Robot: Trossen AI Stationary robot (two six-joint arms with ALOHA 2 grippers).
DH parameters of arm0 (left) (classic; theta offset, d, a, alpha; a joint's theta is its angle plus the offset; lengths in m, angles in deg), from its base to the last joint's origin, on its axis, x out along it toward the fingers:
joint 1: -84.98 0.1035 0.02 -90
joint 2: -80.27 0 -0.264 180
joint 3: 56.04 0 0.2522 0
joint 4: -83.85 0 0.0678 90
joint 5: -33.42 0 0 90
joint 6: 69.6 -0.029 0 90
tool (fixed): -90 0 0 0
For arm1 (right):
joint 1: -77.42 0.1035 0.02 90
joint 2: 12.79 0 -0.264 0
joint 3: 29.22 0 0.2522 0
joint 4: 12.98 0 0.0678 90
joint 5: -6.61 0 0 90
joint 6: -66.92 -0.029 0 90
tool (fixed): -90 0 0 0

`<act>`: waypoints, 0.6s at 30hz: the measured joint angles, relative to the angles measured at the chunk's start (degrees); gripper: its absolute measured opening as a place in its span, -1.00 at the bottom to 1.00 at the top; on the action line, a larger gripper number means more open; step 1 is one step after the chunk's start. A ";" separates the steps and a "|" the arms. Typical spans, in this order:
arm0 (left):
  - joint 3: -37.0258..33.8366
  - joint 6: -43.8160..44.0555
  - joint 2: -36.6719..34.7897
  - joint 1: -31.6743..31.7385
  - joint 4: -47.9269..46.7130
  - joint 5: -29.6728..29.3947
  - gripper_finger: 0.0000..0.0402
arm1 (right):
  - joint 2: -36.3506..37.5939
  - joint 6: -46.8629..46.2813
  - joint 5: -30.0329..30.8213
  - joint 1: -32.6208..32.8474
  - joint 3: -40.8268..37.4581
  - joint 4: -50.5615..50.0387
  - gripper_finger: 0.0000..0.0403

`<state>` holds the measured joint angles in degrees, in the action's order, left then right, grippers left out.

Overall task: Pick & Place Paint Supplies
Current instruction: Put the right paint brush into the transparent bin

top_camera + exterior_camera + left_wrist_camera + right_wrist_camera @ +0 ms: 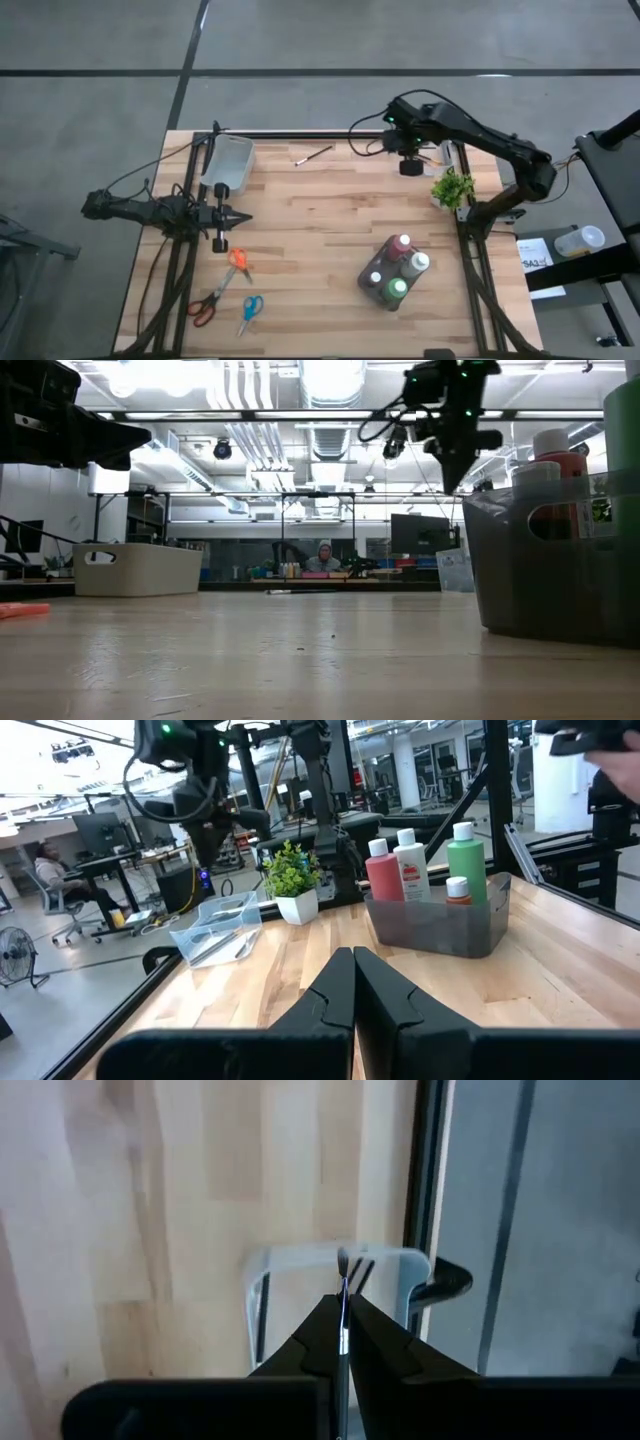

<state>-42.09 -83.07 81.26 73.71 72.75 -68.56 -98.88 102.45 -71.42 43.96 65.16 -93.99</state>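
Two matte black robot arms, built of slim tubular links and chunkier joint housings, with loose black cables looping alongside. The right arm shows small green indicator lights near its wrist, where a squat dark cylindrical block hangs. The left arm ends in a crossbar with knobbed ends. Each gripper's jaws are dark, angular, tapering wedges on a broad black base bar: left gripper, right gripper

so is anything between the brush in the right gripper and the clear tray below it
Nothing visible does. The right gripper, shut on the brush, hangs above the clear tray with only open air between them. Other brushes lie inside the tray.
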 joint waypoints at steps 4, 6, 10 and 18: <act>0.00 0.00 -0.01 0.00 0.00 -0.01 -1.00 | 3.15 1.65 -0.02 -2.74 -6.87 4.64 -0.94; 0.00 0.00 -0.01 0.00 0.00 0.01 -1.00 | 4.14 2.80 -0.02 -4.18 -9.82 6.99 -0.94; 0.00 0.00 -0.01 0.00 0.00 0.01 -1.00 | 4.47 5.24 -0.04 -7.47 -14.24 10.36 -0.94; 0.00 0.00 0.01 0.00 0.00 0.01 -1.00 | 4.47 8.91 -3.01 -12.51 -21.61 19.07 -0.94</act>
<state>-42.09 -83.07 81.26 73.71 72.75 -68.55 -94.41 111.36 -74.43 31.44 43.55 -74.92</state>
